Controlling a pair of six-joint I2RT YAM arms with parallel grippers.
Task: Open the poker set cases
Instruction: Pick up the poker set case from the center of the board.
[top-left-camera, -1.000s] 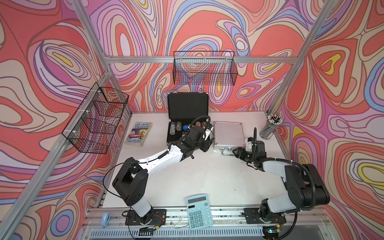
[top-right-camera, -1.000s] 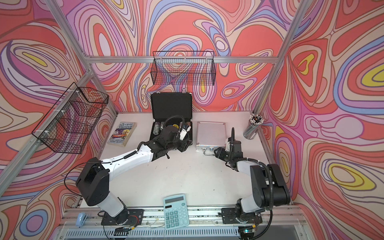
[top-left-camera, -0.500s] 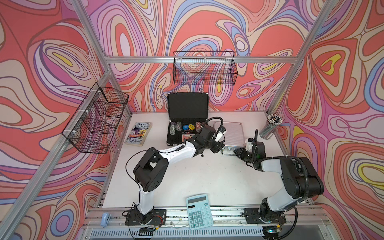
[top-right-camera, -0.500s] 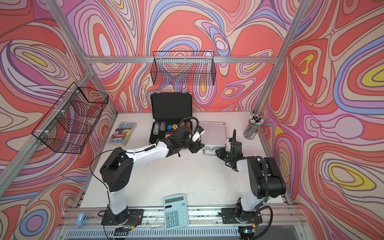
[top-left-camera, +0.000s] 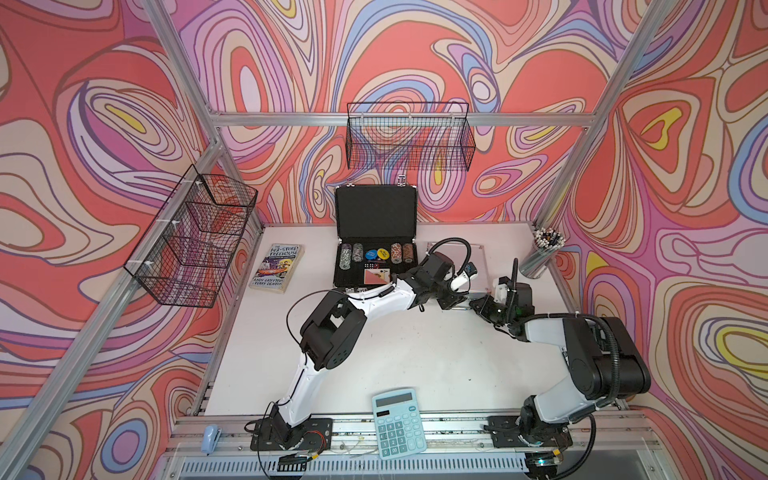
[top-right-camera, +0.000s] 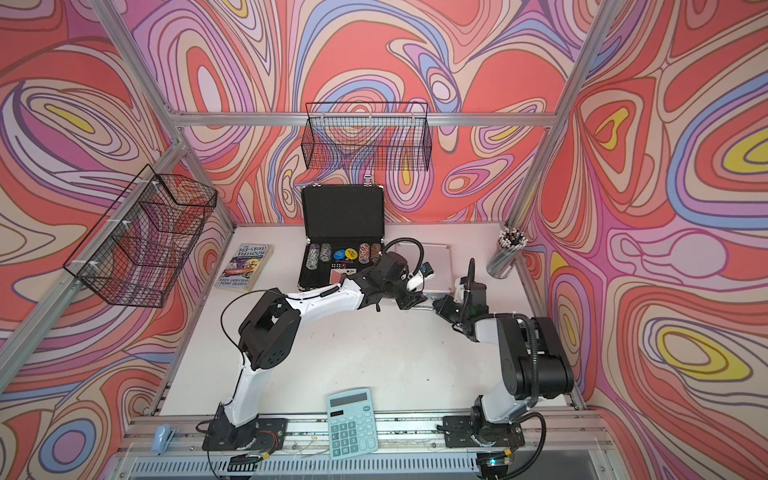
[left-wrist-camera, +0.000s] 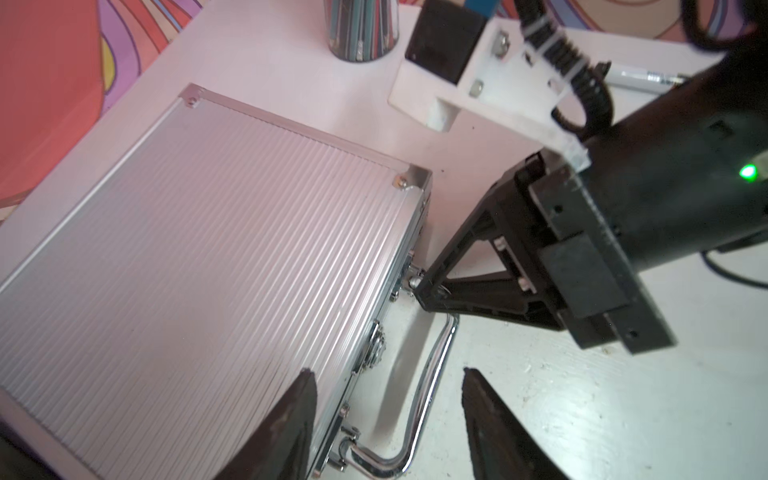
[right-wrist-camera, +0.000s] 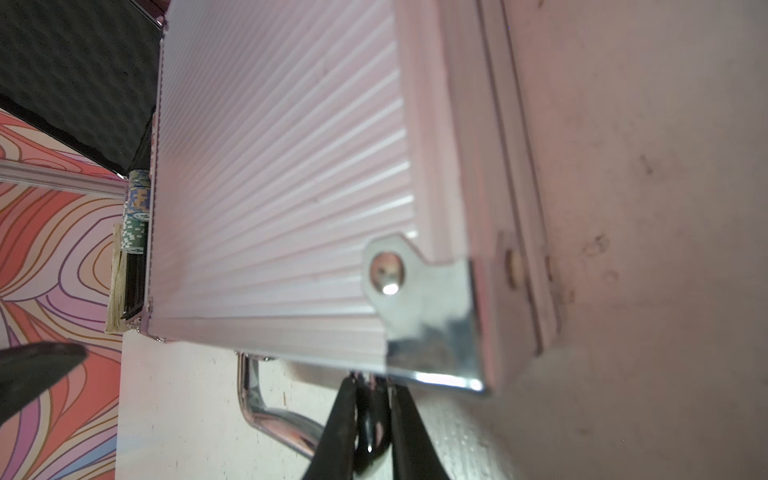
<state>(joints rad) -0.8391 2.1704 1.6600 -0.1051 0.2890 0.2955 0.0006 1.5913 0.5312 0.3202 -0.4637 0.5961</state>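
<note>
While the black case (top-left-camera: 376, 212) stands open at the tabletop's (top-left-camera: 395, 357) 12 o'clock, the silver case (left-wrist-camera: 208, 257) lies shut beside it at 3 o'clock. Left gripper (left-wrist-camera: 386, 370): jaws apart, straddling the silver case's 6 o'clock edge and handle (left-wrist-camera: 436, 365). Right gripper (left-wrist-camera: 419, 286): closed, tips at that edge.

The book (top-left-camera: 276, 268) has "STOREY TREEHOUSE" in big letters on its cover, after a number I can't quite make out. Along the bottom it says "ANDY GRIFFITHS" and "TERRY DENTON". The calculator (top-left-camera: 399, 423) keys are too small to read from here, and so is the print on the discs (top-left-camera: 371, 254) in the black case (top-left-camera: 376, 216).
</note>
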